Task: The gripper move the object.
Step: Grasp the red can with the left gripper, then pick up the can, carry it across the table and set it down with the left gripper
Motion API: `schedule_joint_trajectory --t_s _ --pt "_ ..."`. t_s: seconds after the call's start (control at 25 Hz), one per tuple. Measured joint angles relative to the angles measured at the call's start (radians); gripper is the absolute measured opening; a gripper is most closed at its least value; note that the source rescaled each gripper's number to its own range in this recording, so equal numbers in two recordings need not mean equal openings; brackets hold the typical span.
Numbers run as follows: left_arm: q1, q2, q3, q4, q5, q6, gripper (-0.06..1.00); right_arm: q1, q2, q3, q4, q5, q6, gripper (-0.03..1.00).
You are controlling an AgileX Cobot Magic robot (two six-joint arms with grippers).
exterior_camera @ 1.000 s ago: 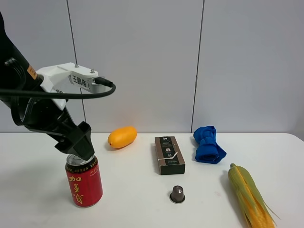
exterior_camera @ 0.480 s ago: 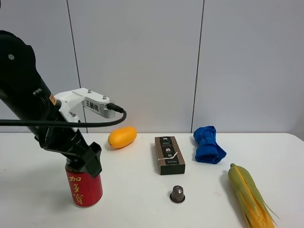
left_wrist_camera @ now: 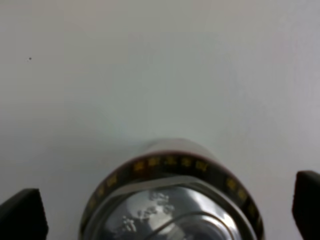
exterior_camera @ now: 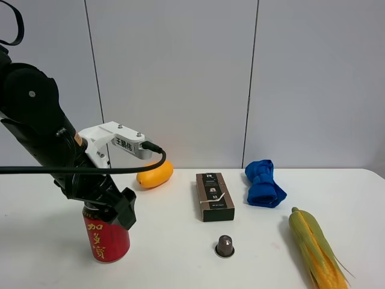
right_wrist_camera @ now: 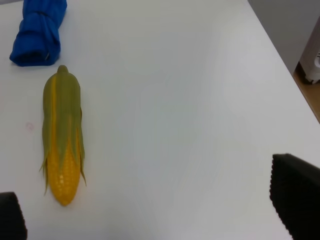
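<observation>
The red can (exterior_camera: 107,241) with gold characters stands upright at the front left of the white table. My left gripper (exterior_camera: 114,212) is down over its top, with the black fingers either side of the rim. In the left wrist view the can's silver top (left_wrist_camera: 170,205) lies between the two fingertips (left_wrist_camera: 22,215), which stand wide apart without touching it, so the left gripper (left_wrist_camera: 165,210) is open. My right gripper (right_wrist_camera: 152,210) is open and empty above the bare table beside the corn cob (right_wrist_camera: 62,135); it is out of the exterior high view.
An orange mango (exterior_camera: 154,173) lies behind the can. A dark flat box (exterior_camera: 214,196) lies at the centre, with a small capsule (exterior_camera: 225,245) in front of it. A blue cloth (exterior_camera: 263,183) and the corn cob (exterior_camera: 316,247) lie on the right. The table's right edge (right_wrist_camera: 280,60) is close.
My left arm has come down and shifted slightly right, bringing the gripper from just above the can's top to around its upper rim. The can has not moved.
</observation>
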State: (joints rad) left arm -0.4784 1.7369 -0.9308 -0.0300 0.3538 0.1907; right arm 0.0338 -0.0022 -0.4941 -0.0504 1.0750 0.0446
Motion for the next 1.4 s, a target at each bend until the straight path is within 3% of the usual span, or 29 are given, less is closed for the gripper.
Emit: schedule_joint_trajectory --t_s 0.88,0.96,1.0,1.08,1.12,1.4 --pt "0.000 0.070 0.000 0.016 -0.046 0.005 0.99 0.000 0.000 0.000 0.000 0.000 0.000 1.00" --pt "0.000 0.070 0.000 0.017 -0.054 0.005 0.82 0.000 0.000 0.000 0.000 0.000 0.000 1.00" --pt "0.000 0.070 0.000 0.018 -0.056 0.006 0.63 0.000 0.000 0.000 0.000 0.000 0.000 1.00" --pt "0.000 0.070 0.000 0.017 -0.057 0.007 0.11 0.000 0.000 0.000 0.000 0.000 0.000 1.00" --pt "0.000 0.070 0.000 0.019 -0.059 0.008 0.00 0.000 0.000 0.000 0.000 0.000 0.000 1.00" --pt "0.000 0.070 0.000 0.019 -0.058 0.008 0.02 0.000 0.000 0.000 0.000 0.000 0.000 1.00"
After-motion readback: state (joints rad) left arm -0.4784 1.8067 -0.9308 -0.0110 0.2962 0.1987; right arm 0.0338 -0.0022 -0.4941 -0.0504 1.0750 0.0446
